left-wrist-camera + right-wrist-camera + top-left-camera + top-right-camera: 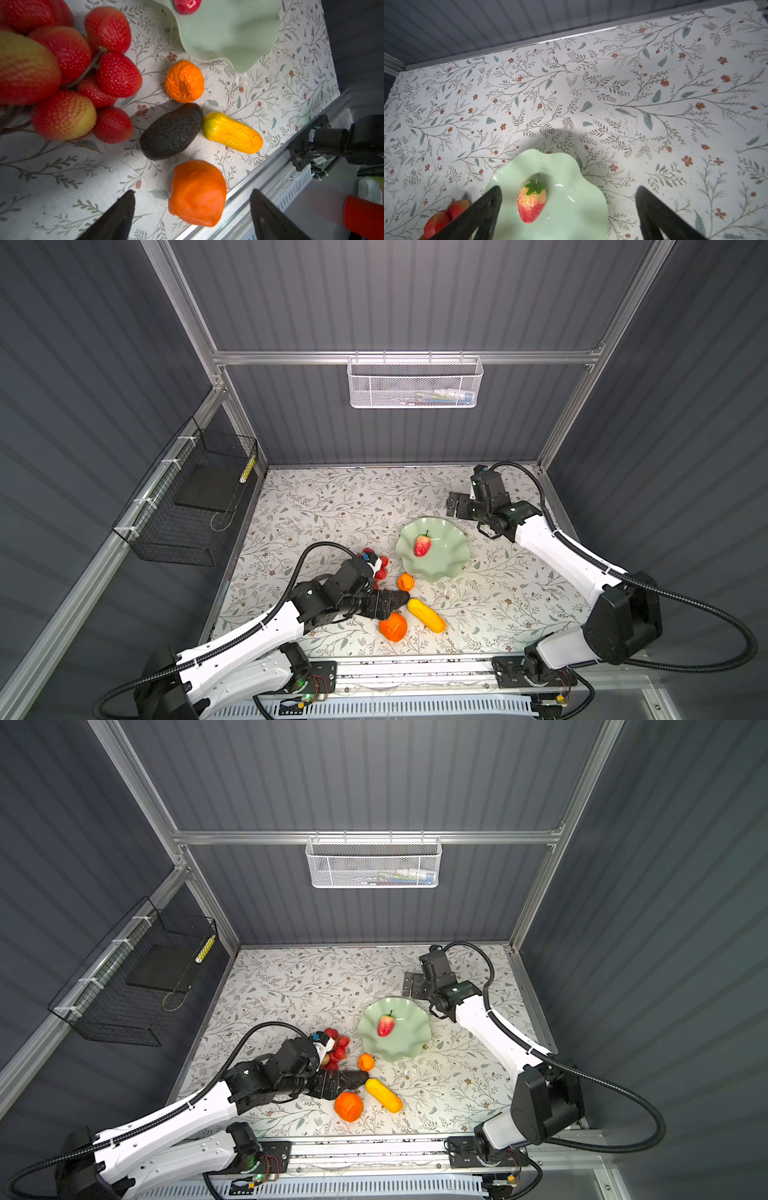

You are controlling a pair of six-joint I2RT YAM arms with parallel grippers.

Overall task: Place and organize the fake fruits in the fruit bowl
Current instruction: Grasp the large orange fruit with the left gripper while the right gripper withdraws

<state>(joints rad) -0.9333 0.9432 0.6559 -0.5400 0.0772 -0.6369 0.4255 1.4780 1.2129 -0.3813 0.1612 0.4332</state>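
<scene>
In both top views the fruit bowl (446, 566) sits right of centre holding the strawberry (422, 545), the right gripper (452, 505) at its upper right, and the berry bunch (384, 561), small orange (405, 581), yellow piece (427, 616) and large orange (392, 626) cluster at its lower left. The left wrist view shows the left gripper (192, 191), fingers spread wide at the bottom edge, clasping nothing, the avocado (171, 132) at centre. In the right wrist view the fingers stand far apart and empty, the strawberry between them at bottom centre.
</scene>
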